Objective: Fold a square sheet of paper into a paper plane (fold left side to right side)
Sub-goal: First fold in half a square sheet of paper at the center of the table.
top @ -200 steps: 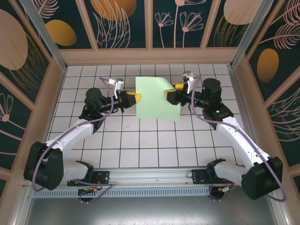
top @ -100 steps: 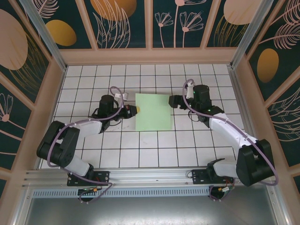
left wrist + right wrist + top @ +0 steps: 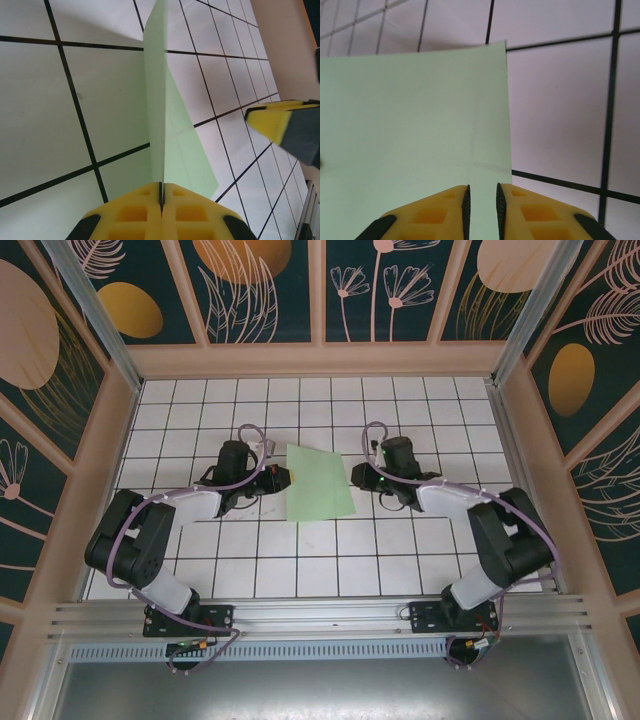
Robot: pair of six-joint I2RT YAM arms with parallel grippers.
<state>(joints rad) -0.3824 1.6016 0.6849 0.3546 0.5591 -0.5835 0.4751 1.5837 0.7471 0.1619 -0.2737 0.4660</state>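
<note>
The square sheet of paper (image 3: 320, 483) is pale mint-green and sits low over the white tiled floor between my two grippers. My left gripper (image 3: 283, 478) holds its left edge. In the left wrist view the yellow jaws (image 3: 161, 194) are shut on the sheet (image 3: 156, 115), which rises edge-on from them while the rest slopes down to the right. My right gripper (image 3: 357, 477) is at the sheet's right edge. In the right wrist view its jaws (image 3: 482, 202) stand a narrow gap apart over the flat sheet (image 3: 415, 120), with a faint crease line near that edge.
The floor is a white tile grid (image 3: 300, 550) with wooden walls around it (image 3: 320, 358). A yellow fingertip of the right gripper (image 3: 285, 125) shows in the left wrist view, beyond the sheet. Both arms (image 3: 470, 500) lie low and stretched inward.
Both grippers have dropped toward the floor, bringing the sheet down from its raised position. The sheet now looks smaller and lower.
</note>
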